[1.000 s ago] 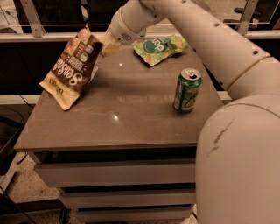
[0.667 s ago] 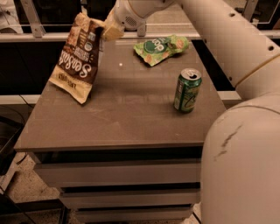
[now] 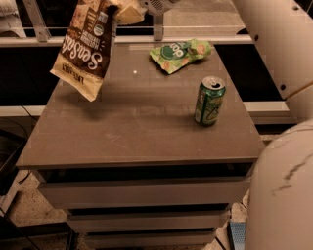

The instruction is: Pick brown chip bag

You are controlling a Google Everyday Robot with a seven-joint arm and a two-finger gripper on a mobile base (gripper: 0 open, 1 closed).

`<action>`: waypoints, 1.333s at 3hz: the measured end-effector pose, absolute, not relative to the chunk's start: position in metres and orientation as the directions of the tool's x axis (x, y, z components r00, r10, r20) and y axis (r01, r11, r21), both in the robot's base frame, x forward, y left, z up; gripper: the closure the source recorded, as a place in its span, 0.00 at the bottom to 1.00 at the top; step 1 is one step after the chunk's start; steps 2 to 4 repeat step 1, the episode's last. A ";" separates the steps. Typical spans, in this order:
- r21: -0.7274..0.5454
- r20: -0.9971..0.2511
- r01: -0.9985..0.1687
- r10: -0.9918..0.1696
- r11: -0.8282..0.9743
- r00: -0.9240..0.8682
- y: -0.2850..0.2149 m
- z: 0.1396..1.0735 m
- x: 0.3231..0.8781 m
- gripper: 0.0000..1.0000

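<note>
The gripper (image 3: 122, 10) is at the top of the view, above the far left corner of the worktop (image 3: 142, 132). Its fingers (image 3: 131, 11) are clenched on the upper right corner of the brown chip bag (image 3: 88, 44). The bag hangs tilted below them, with its lower end clear of the surface near the far left edge and a shadow beneath it.

Hazards from this state:

1. Slip. The hold appears to cover only one corner of a crinkly, smooth film. The full weight of the bag pulls on that pinch, so a sudden arm (image 3: 274, 39) movement could draw the film out of the fingers.
2. Swing. The bag hangs off-centre from its held corner, and a fast sideways move would probably set it swinging and load the pinch further.
3. Drop outside the worktop. The bag hangs just inside the left edge, so a release further left could send it to the floor, not back onto the surface.
4. Tearing. A hard clench on the seam may split it.

The green snack bag (image 3: 180, 52) near the far edge and the can (image 3: 210, 101) near the right edge stand well apart from the bag, so contact with them is unlikely.
</note>
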State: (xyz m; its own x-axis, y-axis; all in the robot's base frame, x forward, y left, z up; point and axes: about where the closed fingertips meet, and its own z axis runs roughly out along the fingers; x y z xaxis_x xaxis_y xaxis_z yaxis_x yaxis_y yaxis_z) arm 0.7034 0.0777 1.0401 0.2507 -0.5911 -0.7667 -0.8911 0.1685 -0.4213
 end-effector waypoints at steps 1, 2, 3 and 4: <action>-0.418 -0.771 -0.892 -0.586 0.170 0.250 0.077 1.041 0.703 1.00; -0.418 -0.771 -0.892 -0.586 0.170 0.250 0.077 1.041 0.703 1.00; -0.418 -0.771 -0.892 -0.586 0.170 0.250 0.077 1.041 0.703 1.00; -0.418 -0.771 -0.892 -0.586 0.170 0.250 0.077 1.041 0.703 1.00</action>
